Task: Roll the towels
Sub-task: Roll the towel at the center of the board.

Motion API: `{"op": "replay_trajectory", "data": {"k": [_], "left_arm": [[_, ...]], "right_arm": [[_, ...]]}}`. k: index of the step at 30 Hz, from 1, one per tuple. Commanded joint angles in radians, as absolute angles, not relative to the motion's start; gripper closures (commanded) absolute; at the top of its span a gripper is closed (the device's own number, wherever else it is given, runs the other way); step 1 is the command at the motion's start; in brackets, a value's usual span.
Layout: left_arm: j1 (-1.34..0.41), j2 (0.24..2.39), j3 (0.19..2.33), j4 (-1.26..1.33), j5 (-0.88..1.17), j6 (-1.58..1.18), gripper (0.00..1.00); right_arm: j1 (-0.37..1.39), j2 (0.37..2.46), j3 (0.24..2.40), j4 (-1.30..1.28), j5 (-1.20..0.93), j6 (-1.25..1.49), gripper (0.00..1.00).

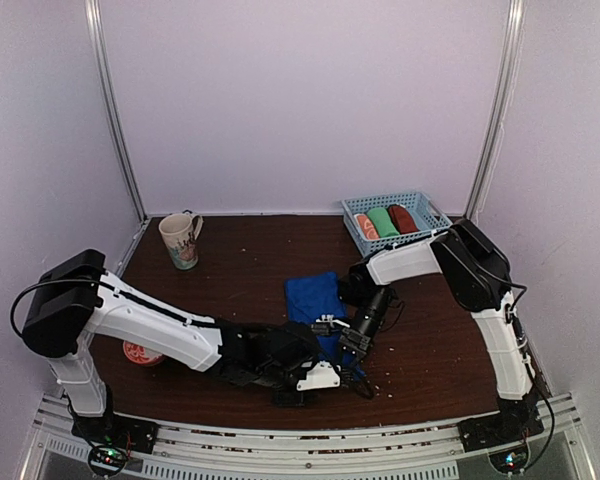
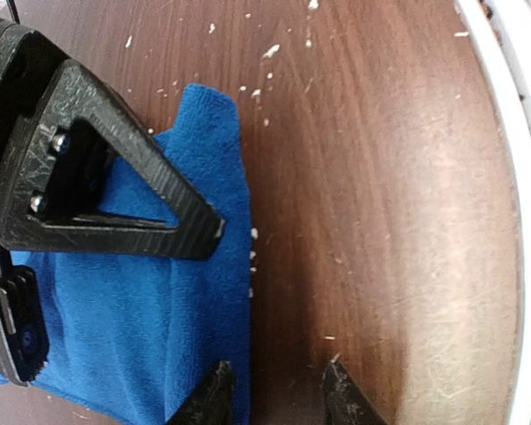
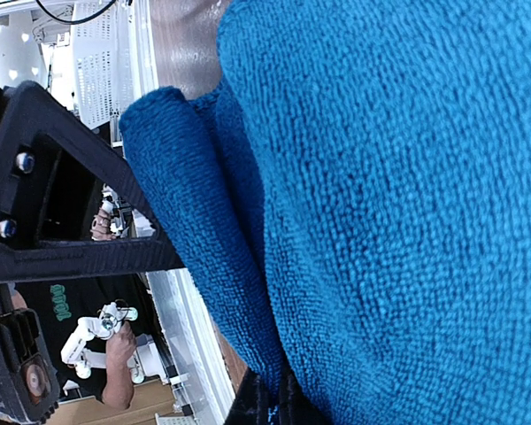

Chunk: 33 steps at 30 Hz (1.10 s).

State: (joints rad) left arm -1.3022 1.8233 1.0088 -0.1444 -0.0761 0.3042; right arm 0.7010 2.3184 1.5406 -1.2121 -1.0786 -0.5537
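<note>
Blue towel [image 1: 313,298] lies mid-table toward the near edge, rumpled, between the two arms. Right gripper [image 3: 270,409] is pinched tight on a fold of it. Left gripper [image 2: 279,403] has its jaws apart, one finger over the towel's edge, the other over bare table [image 2: 398,221] — holding nothing. Rust-brown towel [image 1: 404,217] sits rolled in the basket [image 1: 427,203]. Step, as judged: starting the blue roll. The next move calls for the left to take the edge level with the right, then turn the cloth over evenly.

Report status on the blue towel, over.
Right gripper shut on blue towel, fold bunched beside it. Left gripper open, straddling the towel's edge. Not yet rolled. Nothing in the way.
</note>
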Motion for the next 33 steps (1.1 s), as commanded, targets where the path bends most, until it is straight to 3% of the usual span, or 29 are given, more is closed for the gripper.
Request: {"op": "replay_trajectory", "data": {"k": [1,21,33], "left_arm": [[-1.301,1.847,1.046,-0.133,-0.159,0.373,0.63],[-1.302,1.802,1.038,-0.072,-0.104,0.425,0.62],[-1.302,1.916,1.073,-0.116,-0.144,0.436,0.62]], "right_arm": [[0.712,2.36,1.534,-1.216,-0.982,-0.577,1.0],[0.721,2.386,1.543,-1.25,-1.012,-0.607,1.0],[0.721,2.394,1.548,-1.265,-1.021,-0.621,1.0]]}}
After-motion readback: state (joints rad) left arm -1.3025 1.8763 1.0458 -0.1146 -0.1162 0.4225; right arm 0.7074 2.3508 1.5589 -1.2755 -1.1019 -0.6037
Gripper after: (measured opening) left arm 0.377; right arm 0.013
